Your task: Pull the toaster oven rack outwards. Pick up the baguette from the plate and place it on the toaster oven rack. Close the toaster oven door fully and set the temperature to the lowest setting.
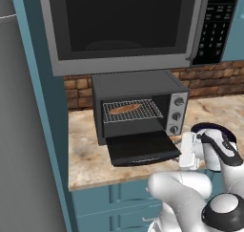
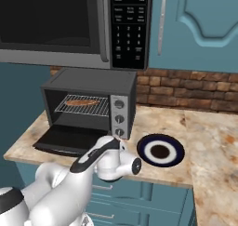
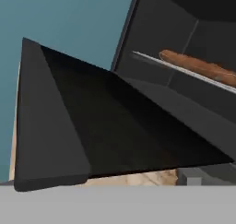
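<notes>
Oven (image 1: 138,104) in the left base view sits on the marble counter (image 1: 88,164) against a brick wall, under the big microwave (image 1: 124,26). Its door (image 1: 143,148) hangs down flat in front, jutting toward the counter's edge. The rack (image 1: 132,110) lies inside the cavity with the baguette (image 1: 125,108) resting on it, lengthwise across the wires. Three knobs (image 1: 177,115) stack down the silver panel right of the cavity. The arm's white hand is just right of the door's front corner; the pincer itself is hard to make out here

From the right base view, the same oven (image 2: 93,102) with the door (image 2: 69,140) down, baguette (image 2: 82,102) on the rack (image 2: 83,105). A dark blue plate (image 2: 160,151) lies on the counter (image 2: 209,141) right of the oven, near the hand. A teal cabinet (image 2: 195,25) hangs beside the microwave (image 2: 69,25)

In the hand view, the door (image 3: 92,126) spreads close below, the baguette (image 3: 198,67) on the rack's edge (image 3: 184,73) beyond. By the record the pincer is spread wide, gripping nothing
</notes>
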